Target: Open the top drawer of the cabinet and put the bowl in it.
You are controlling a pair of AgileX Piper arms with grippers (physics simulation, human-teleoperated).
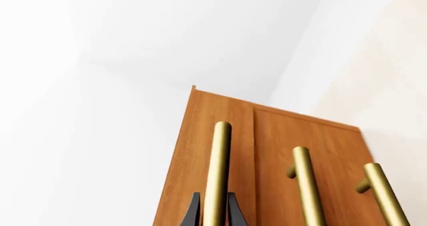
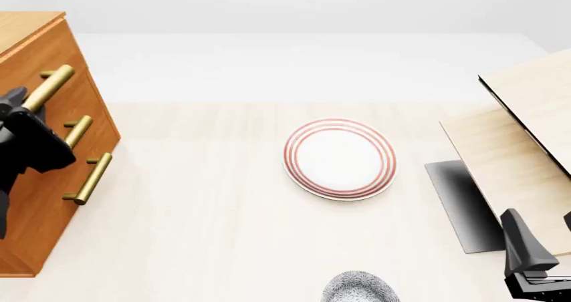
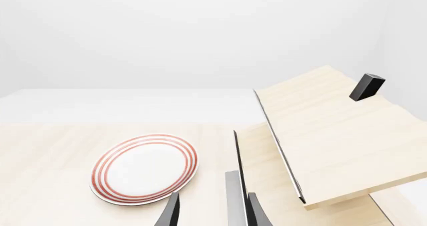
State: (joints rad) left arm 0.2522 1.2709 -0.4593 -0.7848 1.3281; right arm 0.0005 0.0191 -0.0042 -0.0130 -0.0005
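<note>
Your left tool [image 1: 215,213] has a finger on each side of the brass handle [image 1: 217,176] of the top drawer [image 1: 208,151], so it looks clamped on that bar, though contact cannot be confirmed. In the front view the cabinet [image 2: 37,175] stands at 9 o'clock on the desk [image 2: 205,228], its drawers shut. Your right tool [image 3: 212,211] hangs at 4 o'clock, fingers apart and gripping nothing. Bowl [image 2: 360,288]: at 6 o'clock on the near edge, partly cut off. Plate [image 2: 340,158], red-ringed: near the middle. Pale wood structure [image 2: 526,135]: at 3 o'clock.
</note>
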